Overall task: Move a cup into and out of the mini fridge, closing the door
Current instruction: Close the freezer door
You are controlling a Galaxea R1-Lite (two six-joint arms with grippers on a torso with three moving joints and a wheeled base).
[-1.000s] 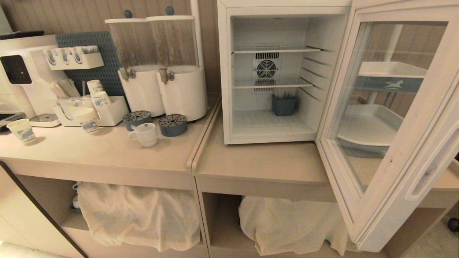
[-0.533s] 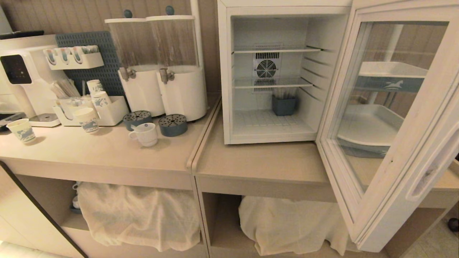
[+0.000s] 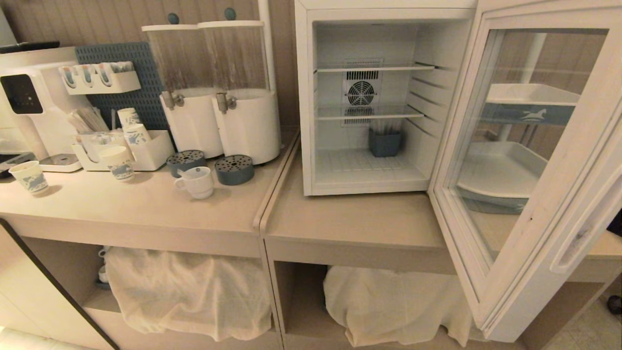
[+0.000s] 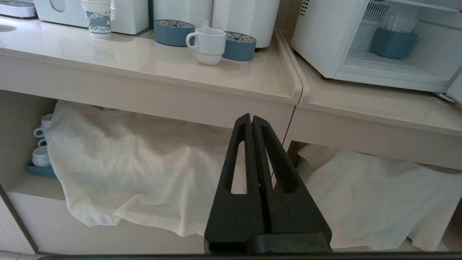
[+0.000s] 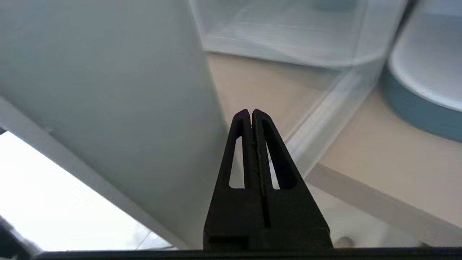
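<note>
The cup [image 3: 196,182] waits on the desk [image 3: 146,209] left of the open mini fridge [image 3: 364,97]; the right gripper [image 5: 251,112], jaws clenched, nears the door [image 3: 529,160] and should push squarely.

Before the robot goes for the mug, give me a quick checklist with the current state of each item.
1. Door swung wide open: ok.
2. Mini fridge bottom shelf has free room beside the blue container: ok.
3. Cup upright on the counter, handle showing: ok.
4. Left gripper shut, empty, low before the counter: not ok for grasping.
5. Right gripper shut, empty, near the door: not ok for grasping.
</note>
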